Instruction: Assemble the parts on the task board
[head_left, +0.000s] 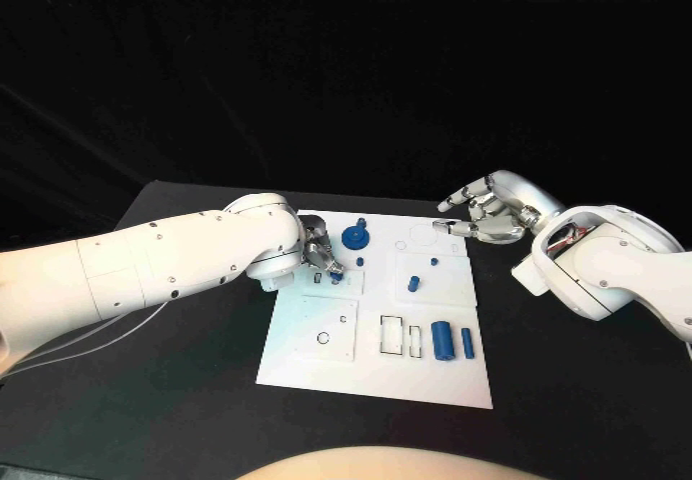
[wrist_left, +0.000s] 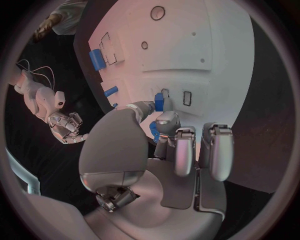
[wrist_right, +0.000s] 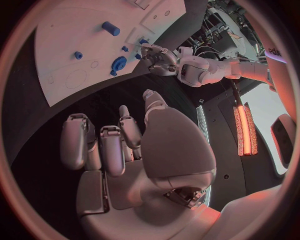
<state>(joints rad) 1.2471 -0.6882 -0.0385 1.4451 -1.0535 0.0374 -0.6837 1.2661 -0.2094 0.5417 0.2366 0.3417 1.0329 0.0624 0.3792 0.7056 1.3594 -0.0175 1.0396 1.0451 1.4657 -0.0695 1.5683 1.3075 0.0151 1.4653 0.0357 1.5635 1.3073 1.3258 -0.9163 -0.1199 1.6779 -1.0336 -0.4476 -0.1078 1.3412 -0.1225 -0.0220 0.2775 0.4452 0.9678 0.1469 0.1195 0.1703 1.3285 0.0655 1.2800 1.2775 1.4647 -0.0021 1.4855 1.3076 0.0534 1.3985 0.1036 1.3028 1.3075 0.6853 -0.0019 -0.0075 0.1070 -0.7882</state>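
The white task board (head_left: 378, 345) lies in the middle of the black table. My left hand (head_left: 320, 258) is low over its far left part, thumb and fingers pinching a small blue part (wrist_left: 160, 103) close to the board. A blue gear (head_left: 356, 238) stands just beyond that hand. Small blue pegs (head_left: 414, 281) stand near the board's middle, and two blue cylinders (head_left: 453, 341) lie by rectangular slots (head_left: 392, 335) at the near right. My right hand (head_left: 490, 215) hovers off the board's far right corner, fingers curled, holding nothing. The right wrist view shows the gear (wrist_right: 119, 63) and my left hand (wrist_right: 159, 57).
Round outlines (head_left: 326, 336) mark the board's near left section. Black tabletop (head_left: 173, 400) surrounds the board on all sides. My left forearm (head_left: 159, 265) stretches in across the table's left half.
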